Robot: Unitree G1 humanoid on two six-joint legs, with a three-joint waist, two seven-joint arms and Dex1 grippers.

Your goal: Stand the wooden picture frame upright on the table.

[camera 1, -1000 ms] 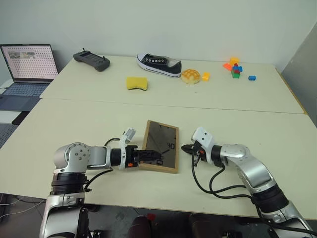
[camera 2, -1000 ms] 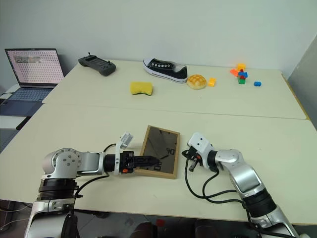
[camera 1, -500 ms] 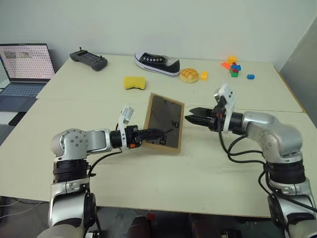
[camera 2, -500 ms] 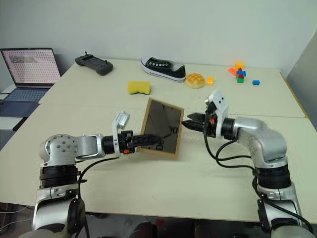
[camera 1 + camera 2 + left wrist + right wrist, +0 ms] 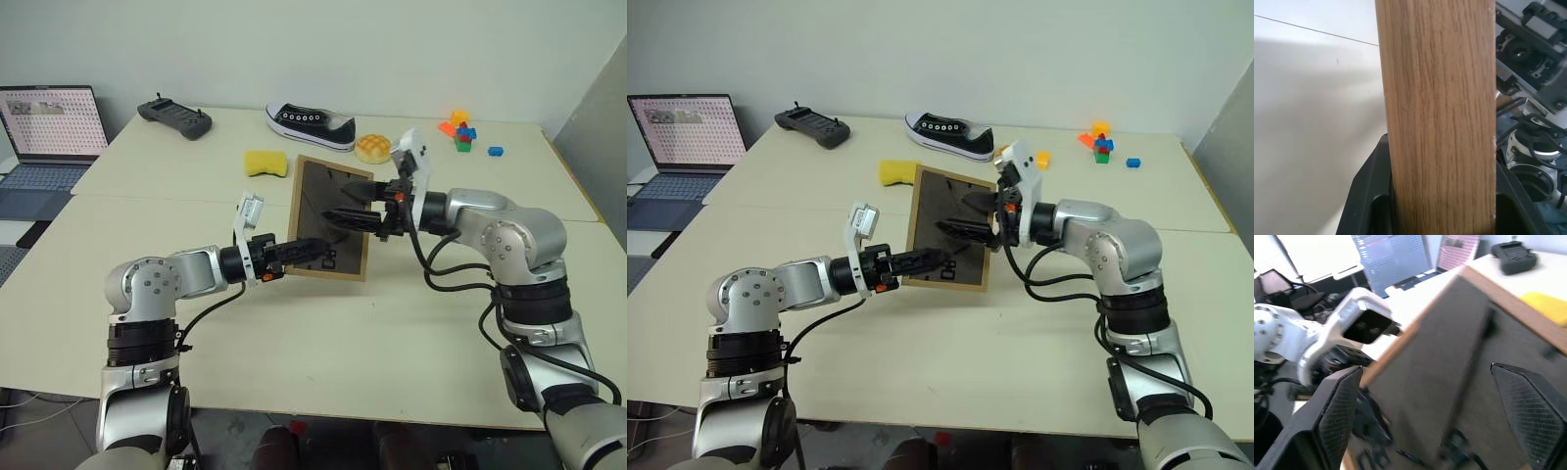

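Head views: frame [image 5: 330, 217] tilted up on table [image 5: 411, 323]. Left gripper [image 5: 294, 251] clamped on its lower edge; wrist view shows wood grain between fingers. Right gripper [image 5: 345, 216] spread wide at the frame's dark face.

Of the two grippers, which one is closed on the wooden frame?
The left gripper grips the wooden picture frame at its lower left edge. The right gripper is open in front of it.

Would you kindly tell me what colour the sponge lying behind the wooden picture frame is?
The sponge is yellow, clearest in the left eye view.
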